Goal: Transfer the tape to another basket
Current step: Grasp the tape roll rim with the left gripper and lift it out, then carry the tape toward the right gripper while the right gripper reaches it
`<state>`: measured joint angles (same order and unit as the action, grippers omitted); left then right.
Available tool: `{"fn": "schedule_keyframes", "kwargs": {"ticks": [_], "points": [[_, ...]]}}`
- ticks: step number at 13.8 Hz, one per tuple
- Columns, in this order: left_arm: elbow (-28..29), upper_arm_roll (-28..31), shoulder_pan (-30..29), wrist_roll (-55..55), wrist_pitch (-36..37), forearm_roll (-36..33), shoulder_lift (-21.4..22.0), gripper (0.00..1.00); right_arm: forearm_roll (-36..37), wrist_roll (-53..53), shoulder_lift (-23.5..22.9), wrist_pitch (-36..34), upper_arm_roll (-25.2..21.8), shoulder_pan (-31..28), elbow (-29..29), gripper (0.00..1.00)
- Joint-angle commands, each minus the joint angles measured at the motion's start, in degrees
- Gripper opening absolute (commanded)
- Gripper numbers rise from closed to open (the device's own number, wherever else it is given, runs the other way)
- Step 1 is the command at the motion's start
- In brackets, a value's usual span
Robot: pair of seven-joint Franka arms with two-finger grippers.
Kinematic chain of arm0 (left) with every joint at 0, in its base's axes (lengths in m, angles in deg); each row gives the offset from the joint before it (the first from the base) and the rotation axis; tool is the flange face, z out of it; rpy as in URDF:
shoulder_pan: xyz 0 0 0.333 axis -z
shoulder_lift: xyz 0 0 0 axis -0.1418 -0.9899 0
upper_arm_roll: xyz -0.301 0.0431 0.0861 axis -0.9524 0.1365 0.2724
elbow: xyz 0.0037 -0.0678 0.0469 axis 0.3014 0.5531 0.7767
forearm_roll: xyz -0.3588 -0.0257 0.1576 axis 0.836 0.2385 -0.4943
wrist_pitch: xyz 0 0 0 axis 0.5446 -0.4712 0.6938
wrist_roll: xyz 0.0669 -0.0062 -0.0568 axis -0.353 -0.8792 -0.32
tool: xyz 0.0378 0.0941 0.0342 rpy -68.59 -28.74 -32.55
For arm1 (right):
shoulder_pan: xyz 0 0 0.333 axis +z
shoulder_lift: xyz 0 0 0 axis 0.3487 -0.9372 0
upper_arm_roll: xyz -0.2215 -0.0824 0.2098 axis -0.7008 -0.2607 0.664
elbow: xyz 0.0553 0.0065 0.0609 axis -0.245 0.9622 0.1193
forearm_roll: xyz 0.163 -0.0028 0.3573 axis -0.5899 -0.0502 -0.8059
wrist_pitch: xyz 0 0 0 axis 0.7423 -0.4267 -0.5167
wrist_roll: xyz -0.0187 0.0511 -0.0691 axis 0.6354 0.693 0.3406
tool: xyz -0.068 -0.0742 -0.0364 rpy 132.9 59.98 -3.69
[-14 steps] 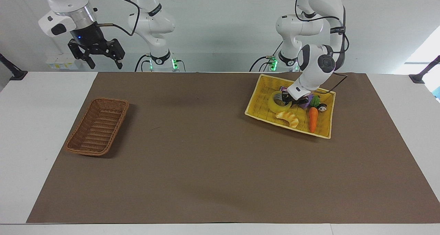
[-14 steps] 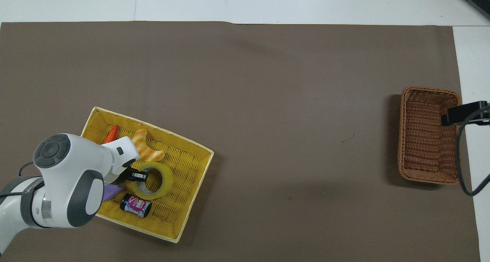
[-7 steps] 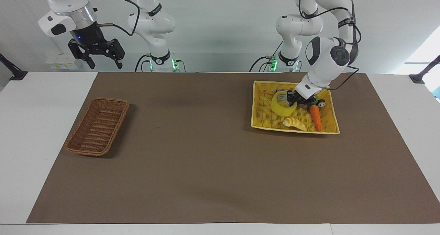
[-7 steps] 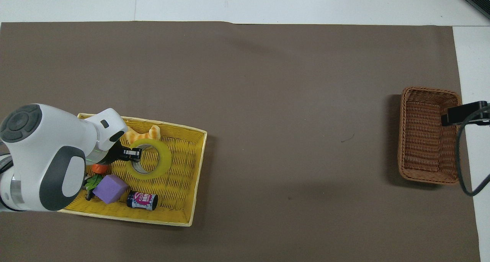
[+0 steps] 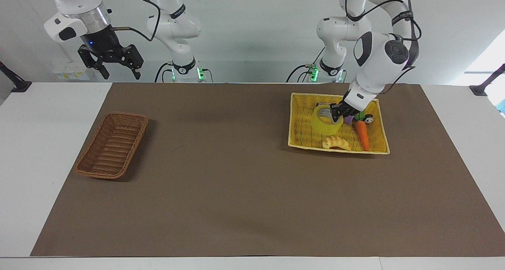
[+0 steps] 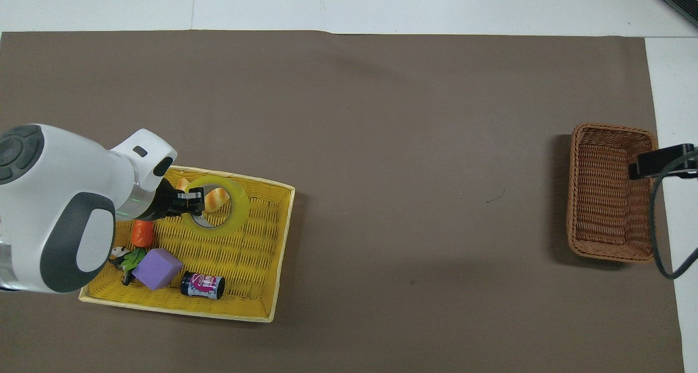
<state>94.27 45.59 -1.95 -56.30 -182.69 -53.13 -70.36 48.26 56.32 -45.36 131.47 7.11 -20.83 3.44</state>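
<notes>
While the right gripper (image 5: 117,66) waits with fingers spread above the table edge, the left gripper (image 5: 337,113) pinches the tape (image 5: 325,122) just above the yellow tray (image 5: 300,122); the brown basket (image 5: 112,144) sits well apart.

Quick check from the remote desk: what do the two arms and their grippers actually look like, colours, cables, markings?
Both arms are glossy white with dark grey joint caps and black bands bearing small white lettering. Black cables loop along each. The right gripper is black, mounted under a silver ring with a small blue light. The left gripper is black too, below a white wrist block. Green lights glow at both bases.
</notes>
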Motion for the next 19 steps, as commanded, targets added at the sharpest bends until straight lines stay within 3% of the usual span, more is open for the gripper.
{"fn": "schedule_keyframes", "kwargs": {"ticks": [1,4,10,16,19], "points": [[-4.7,0.3,3.0,4.0,1.4,0.5,-2.1,0.0,-1.0,1.6,0.7,-0.3,0.3,-0.7,0.6,1.0],[-7.6,0.2,6.5,3.9,0.7,3.7,-3.8,0.0,-1.0,1.6,0.7,-0.3,0.3,-0.7,0.6,1.0],[-8.6,-0.4,11.9,3.4,-2.4,21.9,-4.4,0.0,-1.0,1.6,0.7,-0.3,0.3,-0.7,0.6,1.0],[-8.5,-3.4,17.5,3.0,-13.7,35.8,-4.5,0.0,-1.0,2.1,1.5,-2.6,0.5,-0.3,0.8,1.0],[-8.5,-4.0,20.2,2.5,-16.7,37.1,-4.4,0.0,-1.7,2.7,2.7,-5.0,0.8,2.4,1.9,1.0]]}}
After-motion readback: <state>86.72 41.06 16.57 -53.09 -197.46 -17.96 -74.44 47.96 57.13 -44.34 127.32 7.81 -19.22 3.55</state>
